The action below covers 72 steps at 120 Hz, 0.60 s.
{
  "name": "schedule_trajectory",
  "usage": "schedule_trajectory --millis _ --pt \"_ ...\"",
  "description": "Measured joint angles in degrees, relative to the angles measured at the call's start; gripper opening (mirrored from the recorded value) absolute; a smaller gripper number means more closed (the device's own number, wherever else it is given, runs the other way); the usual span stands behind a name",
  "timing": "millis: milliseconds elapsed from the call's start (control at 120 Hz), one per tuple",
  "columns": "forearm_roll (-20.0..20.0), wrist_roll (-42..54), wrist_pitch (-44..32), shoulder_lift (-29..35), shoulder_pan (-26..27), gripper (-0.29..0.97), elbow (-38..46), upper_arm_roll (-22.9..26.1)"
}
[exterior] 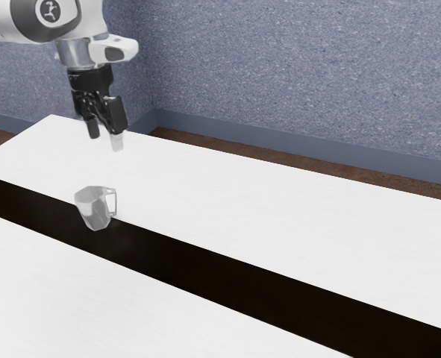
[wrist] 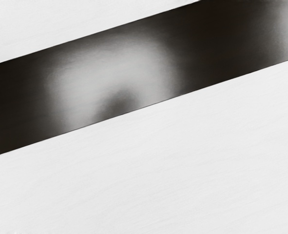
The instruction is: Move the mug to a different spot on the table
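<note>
The small translucent grey mug (exterior: 95,206) stood upright on the glossy black stripe (exterior: 280,294) that crossed the white table (exterior: 295,201). The black two-finger gripper (exterior: 105,140) hung high above the stripe's far edge, its fingers partly spread and holding nothing. Coming down off-centre onto the rim or handle would probably tip the light mug.

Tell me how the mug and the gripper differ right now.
The mug is pale grey; the gripper is mostly black. The mug rests on the dark stripe of the table; the open, empty gripper hangs in the air, apart from the mug. Both are toward the exterior view's left.
</note>
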State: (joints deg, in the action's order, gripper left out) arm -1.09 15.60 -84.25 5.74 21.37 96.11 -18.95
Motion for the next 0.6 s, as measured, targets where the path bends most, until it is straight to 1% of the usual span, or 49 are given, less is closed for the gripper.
schedule_trajectory --millis 133,250,317,383,500,550,600 --pt "2.4 -4.0 -0.2 -1.1 -1.2 0.68 -0.8 0.9" --pt "3.5 -6.0 -1.4 -7.5 -0.9 0.68 -0.7 0.9" --pt "4.3 -5.5 -2.9 -9.9 -0.2 0.68 -0.7 0.5" --pt "4.9 -3.4 -5.7 -12.3 -0.8 0.68 -0.6 0.3" --pt "4.8 3.2 -11.9 -15.7 -4.3 0.68 -0.6 -0.2" --pt "3.6 6.6 -14.4 -16.6 -4.9 0.68 0.2 -2.2" --pt "1.3 10.1 -16.9 -18.0 -5.4 0.68 1.0 -4.4"
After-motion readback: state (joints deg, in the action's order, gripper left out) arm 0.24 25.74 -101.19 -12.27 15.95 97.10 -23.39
